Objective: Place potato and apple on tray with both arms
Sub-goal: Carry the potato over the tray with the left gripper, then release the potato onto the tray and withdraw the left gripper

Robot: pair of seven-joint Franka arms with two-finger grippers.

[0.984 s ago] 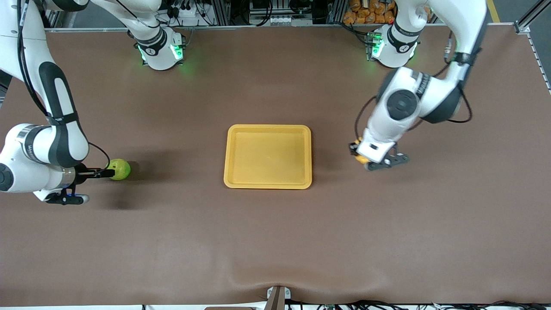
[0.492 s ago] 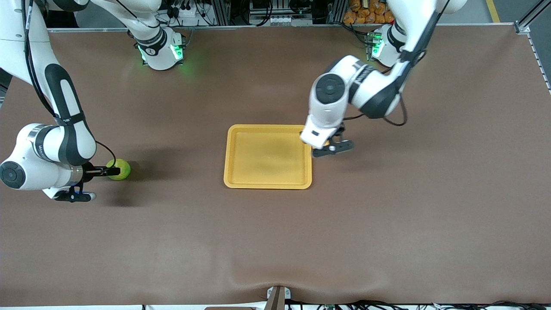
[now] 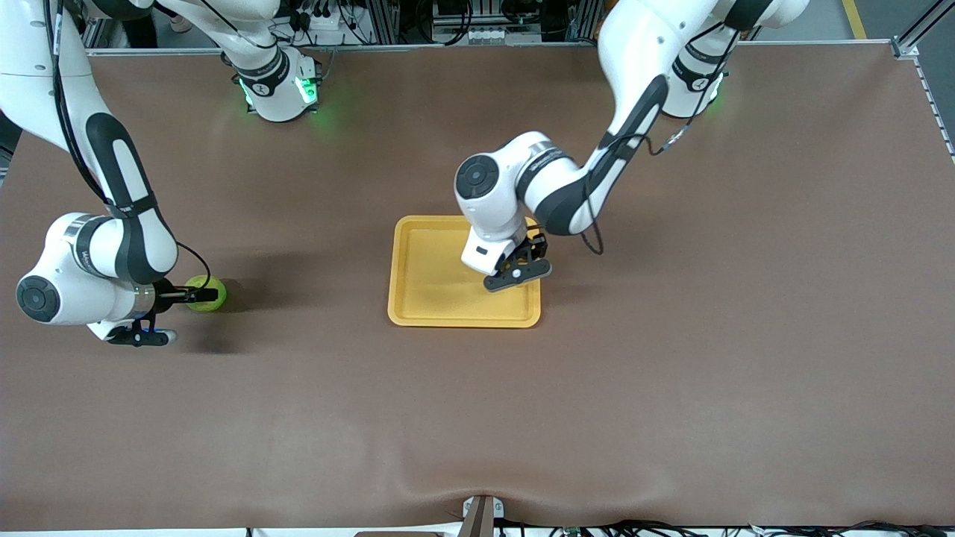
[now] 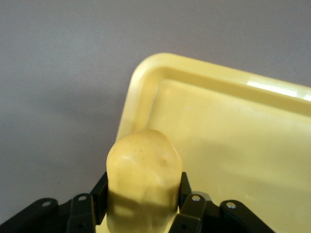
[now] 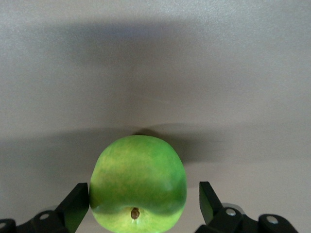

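Observation:
My left gripper [image 3: 521, 259] is shut on the pale yellow potato [image 4: 144, 174] and holds it over the yellow-orange tray [image 3: 425, 298], near the tray's edge toward the left arm's end. In the left wrist view the black fingers [image 4: 187, 196] press both sides of the potato, with the tray's corner [image 4: 146, 82] below. The hand hides the potato in the front view. My right gripper [image 3: 195, 295] is open around the green apple [image 3: 207, 292], which rests on the table toward the right arm's end. In the right wrist view the apple [image 5: 138, 182] sits between the fingers [image 5: 209, 201], with a gap on one side.
The brown table mat [image 3: 477, 418] spreads all round the tray. The arm bases with green lights [image 3: 277, 89] stand along the table's edge farthest from the front camera. A small bracket [image 3: 480, 514] sits at the edge nearest that camera.
My left arm has carried the potato from the table at its own end, across the tray's rim, to over the tray. My right gripper has crept slightly along the apple.

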